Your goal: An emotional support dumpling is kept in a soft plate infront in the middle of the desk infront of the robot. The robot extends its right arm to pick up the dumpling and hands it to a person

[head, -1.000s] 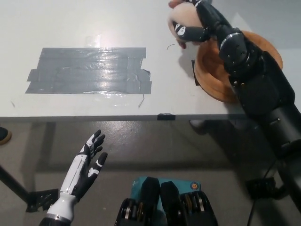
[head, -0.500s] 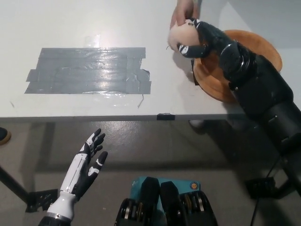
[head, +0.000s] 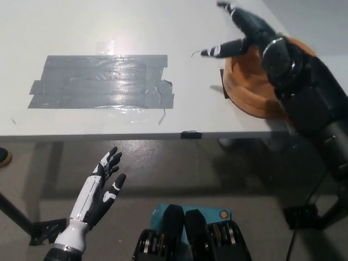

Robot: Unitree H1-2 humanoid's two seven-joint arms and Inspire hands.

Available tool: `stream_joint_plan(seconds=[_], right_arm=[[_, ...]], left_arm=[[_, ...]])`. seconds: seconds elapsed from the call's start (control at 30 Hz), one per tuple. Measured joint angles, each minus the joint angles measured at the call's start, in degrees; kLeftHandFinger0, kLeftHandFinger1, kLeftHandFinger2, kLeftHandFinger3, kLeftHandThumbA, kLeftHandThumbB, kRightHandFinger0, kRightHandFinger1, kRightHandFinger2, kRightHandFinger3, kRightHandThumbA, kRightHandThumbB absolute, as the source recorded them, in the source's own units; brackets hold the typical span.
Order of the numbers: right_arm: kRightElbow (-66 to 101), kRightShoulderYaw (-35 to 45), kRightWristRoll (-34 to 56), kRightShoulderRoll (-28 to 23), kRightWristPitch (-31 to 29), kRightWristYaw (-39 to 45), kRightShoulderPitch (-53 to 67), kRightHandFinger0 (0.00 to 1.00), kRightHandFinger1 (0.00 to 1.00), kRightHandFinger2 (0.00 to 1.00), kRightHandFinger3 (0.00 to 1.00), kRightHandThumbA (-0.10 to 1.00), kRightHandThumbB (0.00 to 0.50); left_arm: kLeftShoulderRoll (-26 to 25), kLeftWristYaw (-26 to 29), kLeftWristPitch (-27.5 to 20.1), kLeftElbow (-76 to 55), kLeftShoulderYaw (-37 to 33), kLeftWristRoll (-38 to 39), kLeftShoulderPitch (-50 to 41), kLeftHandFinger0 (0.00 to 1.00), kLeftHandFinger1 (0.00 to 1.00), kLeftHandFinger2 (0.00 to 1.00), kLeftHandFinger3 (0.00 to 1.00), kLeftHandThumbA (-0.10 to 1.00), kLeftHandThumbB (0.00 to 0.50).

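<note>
Dumpling isn't visible anywhere in the head view: not in the plate (head: pixel 255 92), not on the surface (head: pixel 109 32), not betw the fingers. Right hand (head: pixel 239 35) hangs over the far right part of the surface, just beyond the plate's upper-left rim, fingers (head: pixel 220 50) spread apart w/ nothing in them. No person's hand shows either, so where the dumpling sits rel to the fingers can't be told; judging by the bare plate and the spread hand, the handover is prob done or the toy is out of frame. Plate is orange-brown, round, at the right edge of the surface, partly hidden by the black arm; looks bare where it shows. Handling, going by the task wording only: a support plush should be light, soft, squashy, not fragile and not slippery, so a loose wrap round its middle would do, no hard squeeze needed. Grey tape patch (head: pixel 103 81) lies well apart to the left. Left hand (head: pixel 100 190) rests low at lower left, below the surface edge, fingers apart, holding nothing.
</note>
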State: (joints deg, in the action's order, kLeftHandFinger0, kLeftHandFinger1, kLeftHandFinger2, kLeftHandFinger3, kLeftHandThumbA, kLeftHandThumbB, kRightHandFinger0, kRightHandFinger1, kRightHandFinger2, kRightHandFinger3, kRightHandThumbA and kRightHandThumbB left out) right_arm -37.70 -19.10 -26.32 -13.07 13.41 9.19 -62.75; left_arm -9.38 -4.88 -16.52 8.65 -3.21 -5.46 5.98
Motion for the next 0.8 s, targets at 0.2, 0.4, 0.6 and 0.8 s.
stream_joint_plan(seconds=[0.2, 0.4, 0.6, 0.8], right_arm=[[13.1, 2.3, 0.0, -1.3, 1.2, 0.0, 4.7, 1.00, 1.00, 1.00, 1.00, 0.94, 0.450], [24.2, 2.9, 0.1, -1.4, 2.1, 0.3, 12.0, 1.00, 1.00, 1.00, 1.00, 0.98, 0.409], [37.0, 3.1, 0.6, -1.0, 2.4, 0.4, 24.2, 1.00, 1.00, 1.00, 1.00, 0.95, 0.364], [49.9, 3.3, 2.6, -0.4, 2.2, 0.4, 39.5, 1.00, 1.00, 1.00, 1.00, 0.94, 0.376]], left_arm=[[0.0, 0.0, 0.1, 0.0, 0.0, 0.0, 0.0, 1.00, 1.00, 1.00, 1.00, 0.79, 0.325], [0.0, 0.0, 0.3, 0.0, 0.0, 0.0, 0.0, 1.00, 1.00, 1.00, 1.00, 0.80, 0.307], [0.0, 0.0, 0.3, 0.4, 0.0, 0.0, 0.0, 0.99, 1.00, 1.00, 1.00, 0.78, 0.305], [0.0, 0.0, 0.3, 1.2, 0.0, 0.0, 0.0, 0.99, 1.00, 1.00, 1.00, 0.79, 0.312]])
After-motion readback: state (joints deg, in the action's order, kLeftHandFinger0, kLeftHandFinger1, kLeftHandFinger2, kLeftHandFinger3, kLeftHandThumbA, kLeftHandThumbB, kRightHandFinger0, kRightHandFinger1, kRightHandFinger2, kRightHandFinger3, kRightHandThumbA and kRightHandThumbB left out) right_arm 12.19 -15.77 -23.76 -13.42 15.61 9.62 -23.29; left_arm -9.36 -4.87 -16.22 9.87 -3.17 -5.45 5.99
